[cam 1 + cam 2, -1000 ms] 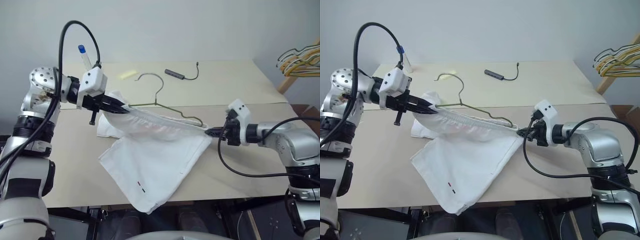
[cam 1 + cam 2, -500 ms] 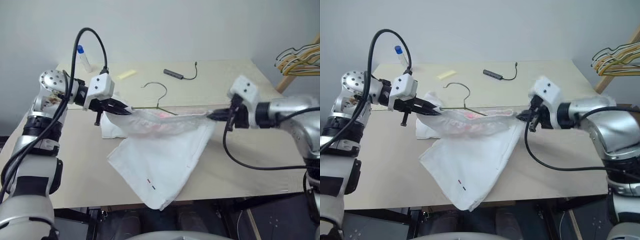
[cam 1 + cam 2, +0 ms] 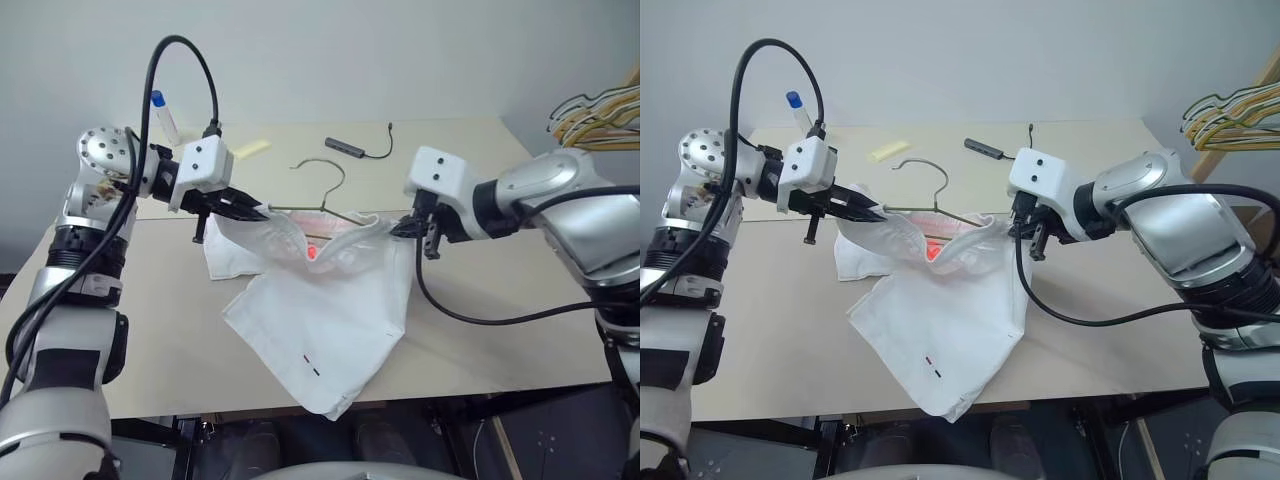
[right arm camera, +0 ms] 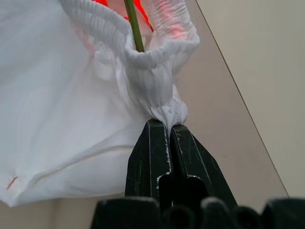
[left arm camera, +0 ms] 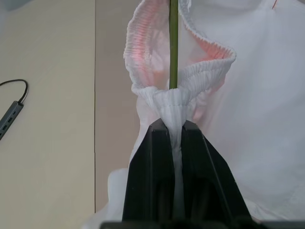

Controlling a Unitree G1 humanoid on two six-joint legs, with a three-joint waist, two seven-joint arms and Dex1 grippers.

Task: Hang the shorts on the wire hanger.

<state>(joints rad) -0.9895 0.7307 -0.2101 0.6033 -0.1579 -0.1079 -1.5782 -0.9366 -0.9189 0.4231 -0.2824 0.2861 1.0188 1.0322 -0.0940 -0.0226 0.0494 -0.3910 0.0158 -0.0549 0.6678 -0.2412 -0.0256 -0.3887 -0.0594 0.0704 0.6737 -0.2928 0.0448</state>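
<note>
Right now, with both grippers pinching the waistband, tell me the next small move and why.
Probably spread the two grippers apart again to pull the waistband taut along the hanger. The left gripper and right gripper are each shut on an end of the shorts, with the green wire running into the waistband opening, but the band sags slack between them and the legs rest on the table.

One pair of shorts (image 3: 325,310) hangs over the table (image 3: 500,300) at centre. One green hanger (image 3: 322,190) sits at its 12 o'clock. Two grippers: left (image 3: 262,212) at 10 o'clock, right (image 3: 393,230) at 2 o'clock. One dark cabled adapter (image 3: 348,148), one yellow strip (image 3: 251,149) and one blue-capped tube (image 3: 166,115) lie beyond. One bunch of hangers (image 3: 600,110) at far 2 o'clock; its count is unclear.
</note>
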